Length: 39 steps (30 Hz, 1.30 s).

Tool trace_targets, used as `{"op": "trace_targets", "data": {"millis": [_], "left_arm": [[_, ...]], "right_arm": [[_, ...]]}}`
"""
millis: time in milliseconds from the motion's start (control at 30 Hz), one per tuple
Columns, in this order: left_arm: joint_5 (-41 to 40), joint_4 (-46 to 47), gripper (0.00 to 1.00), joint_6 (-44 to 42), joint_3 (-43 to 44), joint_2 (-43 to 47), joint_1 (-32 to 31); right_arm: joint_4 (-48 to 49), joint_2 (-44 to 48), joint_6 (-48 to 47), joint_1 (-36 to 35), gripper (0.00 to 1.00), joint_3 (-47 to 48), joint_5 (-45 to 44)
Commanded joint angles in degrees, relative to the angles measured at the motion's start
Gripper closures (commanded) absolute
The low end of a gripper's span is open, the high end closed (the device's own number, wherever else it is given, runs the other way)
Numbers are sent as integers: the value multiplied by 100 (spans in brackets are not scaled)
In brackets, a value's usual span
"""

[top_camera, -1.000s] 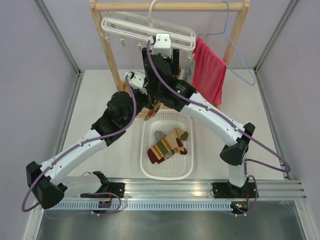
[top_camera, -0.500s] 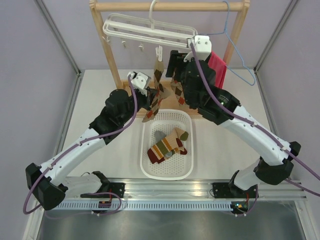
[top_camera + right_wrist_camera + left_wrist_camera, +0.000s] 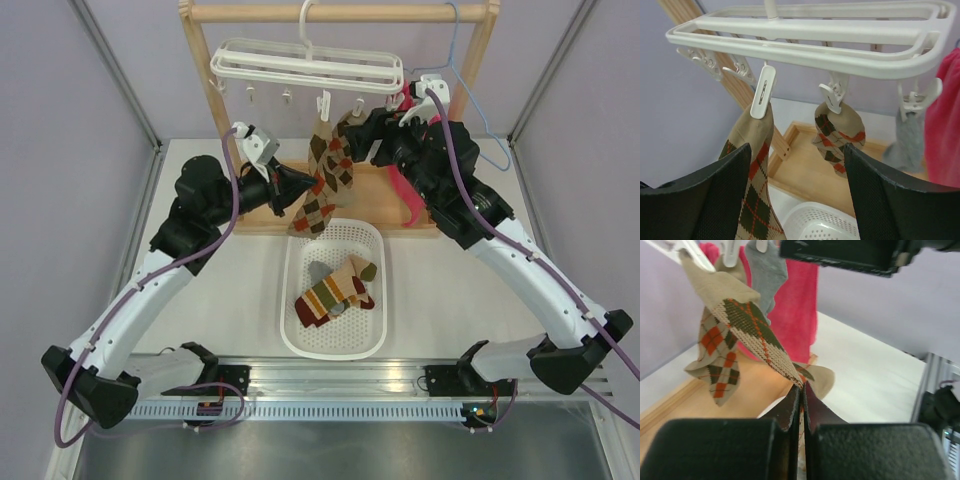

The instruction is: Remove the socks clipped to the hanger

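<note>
I have the left gripper point(image 3: 801, 390) pinched shut on the argyle sock point(image 3: 752, 330) by its middle, drawn taut from its clip point(image 3: 761, 92) on the hanger point(image 3: 815, 37); right gripper point(image 3: 796, 150) gapes empty facing that clip, presumably to free it.

The left arm point(image 3: 140, 300) rises from its base at the near left, bends at a raised elbow on the far left, and reaches right with its forearm about level. The left gripper point(image 3: 292, 188) points right, its jaws pressed together on the middle of an argyle sock point(image 3: 760, 340). The right arm point(image 3: 530, 270) sweeps out to the near right, folds back, and climbs far and left. The right gripper point(image 3: 355, 125) is held high and aimed far-left, its two fingers point(image 3: 715, 200) spread wide apart with nothing between them.
</note>
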<state>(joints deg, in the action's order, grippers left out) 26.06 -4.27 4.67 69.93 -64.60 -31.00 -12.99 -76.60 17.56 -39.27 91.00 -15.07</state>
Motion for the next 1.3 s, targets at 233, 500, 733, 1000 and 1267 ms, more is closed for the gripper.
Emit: {"op": "trace_targets", "data": {"millis": [233, 500, 733, 1000, 1267], "left_arm": [[1717, -153, 98, 755, -111, 509, 200], [1840, -302, 98, 746, -94, 501, 288], [1964, -267, 98, 773, -50, 518, 349], [2061, -179, 98, 852, -76, 615, 367], [2104, -74, 98, 896, -164, 694, 367]], "right_arm": [[2230, 110, 1152, 604, 20, -794, 2728], [3250, -145, 1759, 692, 21, -891, 3581], [3321, -522, 1874, 692, 21, -768, 3617], [3488, -918, 1935, 692, 21, -610, 3555], [4111, -1393, 2356, 692, 21, -408, 3748]]}}
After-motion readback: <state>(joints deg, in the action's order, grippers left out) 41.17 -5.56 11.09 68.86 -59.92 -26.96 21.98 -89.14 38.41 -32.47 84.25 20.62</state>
